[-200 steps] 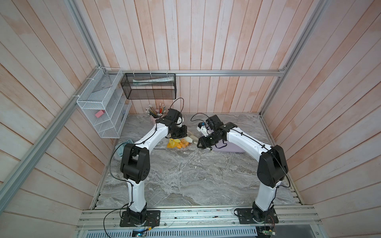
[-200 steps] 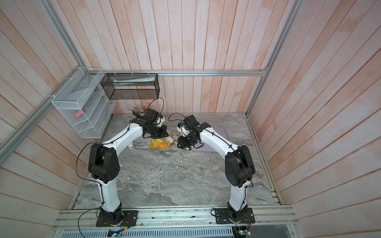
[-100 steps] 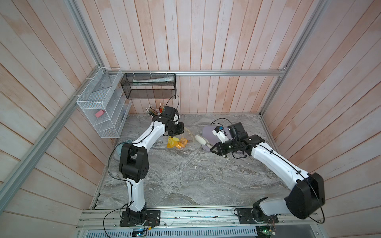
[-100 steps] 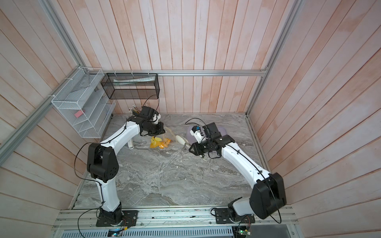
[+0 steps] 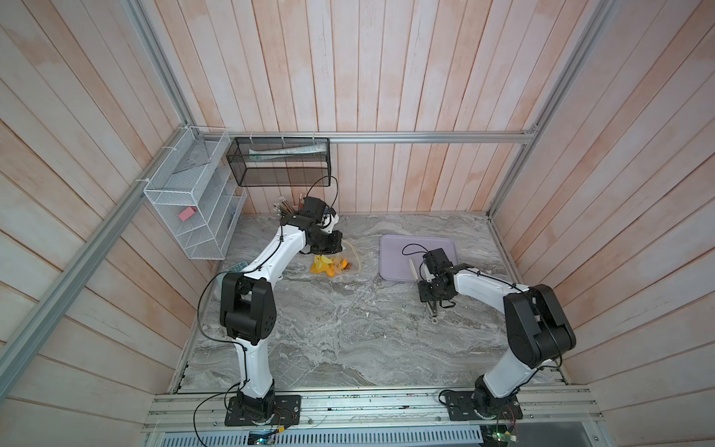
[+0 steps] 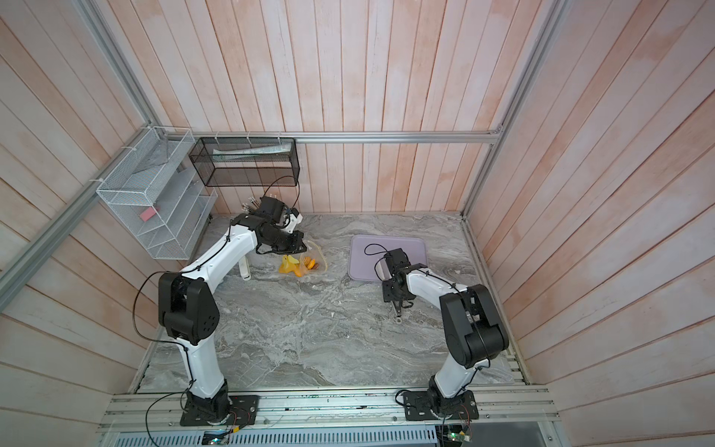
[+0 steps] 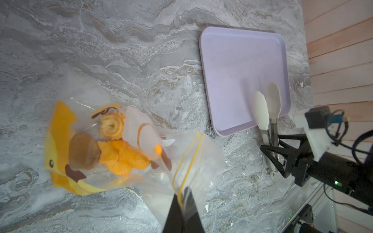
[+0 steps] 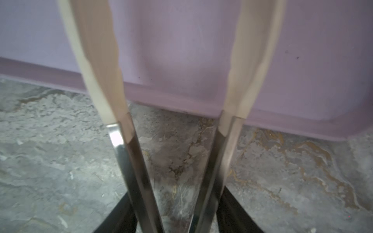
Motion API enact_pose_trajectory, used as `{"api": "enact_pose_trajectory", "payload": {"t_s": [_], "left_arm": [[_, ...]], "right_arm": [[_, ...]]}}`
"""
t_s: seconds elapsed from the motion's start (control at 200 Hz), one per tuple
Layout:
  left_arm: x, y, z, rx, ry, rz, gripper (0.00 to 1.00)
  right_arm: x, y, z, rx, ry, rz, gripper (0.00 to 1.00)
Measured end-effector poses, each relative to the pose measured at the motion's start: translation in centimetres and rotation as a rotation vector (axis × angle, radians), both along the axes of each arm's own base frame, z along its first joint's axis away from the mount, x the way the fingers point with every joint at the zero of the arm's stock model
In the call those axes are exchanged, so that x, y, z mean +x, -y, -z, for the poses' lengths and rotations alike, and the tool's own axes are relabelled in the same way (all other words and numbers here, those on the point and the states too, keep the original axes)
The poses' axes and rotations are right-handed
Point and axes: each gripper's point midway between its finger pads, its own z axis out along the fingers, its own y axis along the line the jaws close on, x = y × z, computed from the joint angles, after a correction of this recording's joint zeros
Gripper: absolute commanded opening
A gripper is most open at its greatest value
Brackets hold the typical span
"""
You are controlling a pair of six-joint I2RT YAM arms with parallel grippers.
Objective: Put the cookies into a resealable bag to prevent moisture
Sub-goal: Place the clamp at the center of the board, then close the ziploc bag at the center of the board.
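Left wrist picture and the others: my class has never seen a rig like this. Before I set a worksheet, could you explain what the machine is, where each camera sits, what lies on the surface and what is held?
The machine is two white robot arms bolted along one edge of a marble table. Each arm ends in a two-fingered gripper. Two pictures look down from overhead, side by side. The other two come from a camera on each wrist.

The left gripper is shut on the rim of the resealable bag, by its yellow strip. The cookies lie inside the bag.

The right gripper holds tongs between its fingers. The white tips of the tongs reach over the lilac tray.
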Motion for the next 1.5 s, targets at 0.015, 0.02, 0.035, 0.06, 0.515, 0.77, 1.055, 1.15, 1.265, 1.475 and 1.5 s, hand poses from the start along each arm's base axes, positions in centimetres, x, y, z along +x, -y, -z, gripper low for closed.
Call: {"api": "enact_pose_trajectory", "payload": {"t_s": [0.015,0.02,0.035,0.06,0.515,0.77,1.055,1.15,1.265,1.475,1.5], "left_arm": [[-0.1,0.0,-0.1,0.003,0.003,0.006,0.0],[-0.2,0.0,-0.2,0.004,0.005,0.01,0.0],[-0.3,-0.1,-0.3,0.008,0.01,0.019,0.0],[-0.5,-0.1,-0.5,0.013,0.017,0.034,0.0],[-4.7,2.4,-2.4,0.054,0.116,0.338,0.0],[-4.9,2.9,-2.6,0.046,0.136,0.379,0.0],[-5.5,3.8,-2.9,0.019,0.151,0.432,0.0],[-5.5,3.9,-2.9,0.012,0.161,0.444,0.02],[-5.9,4.0,-2.8,0.001,0.174,0.462,0.1],[-6.6,3.1,-3.5,-0.021,0.276,0.42,0.68],[-6.8,2.7,-3.8,-0.031,0.297,0.401,0.89]], "right_arm": [[0.0,0.0,0.0,-0.007,0.002,-0.006,0.98],[0.0,0.0,-0.1,-0.008,0.003,-0.007,0.98],[0.1,0.0,-0.2,-0.014,0.009,-0.014,0.98],[0.2,-0.2,-0.6,-0.023,0.02,-0.03,0.98],[3.9,-13.5,-20.8,0.404,0.785,-0.56,0.93],[2.9,-17.9,-18.8,0.486,0.809,-0.765,0.91],[3.1,-22.4,-17.9,0.532,0.808,-0.854,0.69],[4.5,-23.1,-16.8,0.507,0.781,-0.842,0.47],[5.1,-22.9,-16.0,0.48,0.766,-0.82,0.04],[5.6,-22.5,-17.5,0.488,0.722,-0.742,0.0],[5.6,-22.3,-18.0,0.493,0.714,-0.724,0.0]]}}
